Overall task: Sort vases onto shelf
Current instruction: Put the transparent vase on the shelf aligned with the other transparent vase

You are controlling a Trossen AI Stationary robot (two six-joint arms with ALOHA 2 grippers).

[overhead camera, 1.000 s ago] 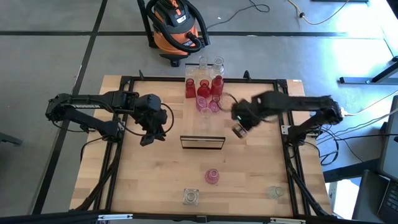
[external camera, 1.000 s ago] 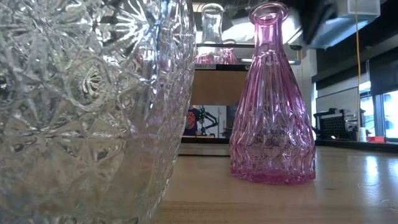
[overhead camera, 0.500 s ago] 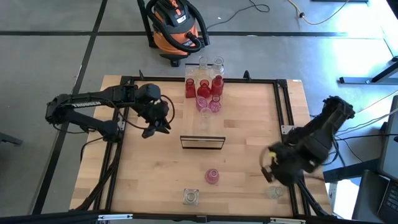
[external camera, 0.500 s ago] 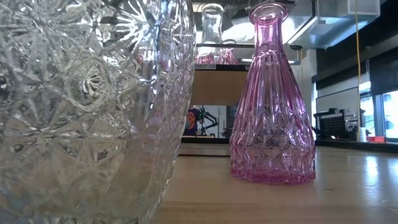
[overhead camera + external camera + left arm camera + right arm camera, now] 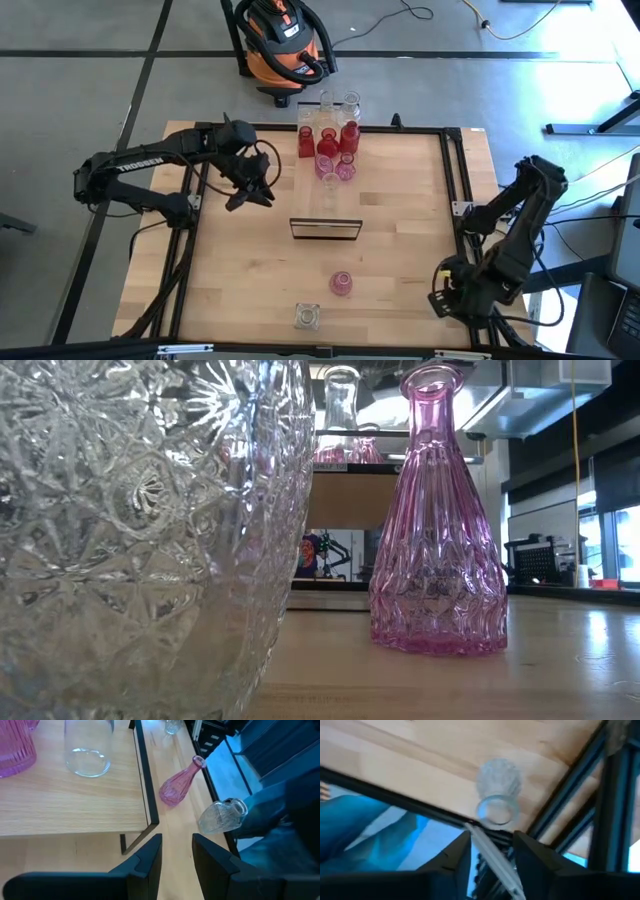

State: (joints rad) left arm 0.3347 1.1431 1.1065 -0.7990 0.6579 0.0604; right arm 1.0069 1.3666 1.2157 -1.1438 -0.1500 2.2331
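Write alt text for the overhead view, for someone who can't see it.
Seen from above, red, pink and clear vases cluster at the far end of a wooden table, with a small shelf mid-table. The left gripper hovers beside the cluster; the right gripper is low over the near right corner.

Two arms, so two pincers: left pincer (image 5: 247, 196) and right pincer (image 5: 440, 300). One shelf (image 5: 326, 229). Near the right pincer: one pink vase (image 5: 341, 283), two clear vases (image 5: 307, 317). The far cluster (image 5: 328, 140) is too bunched to count.
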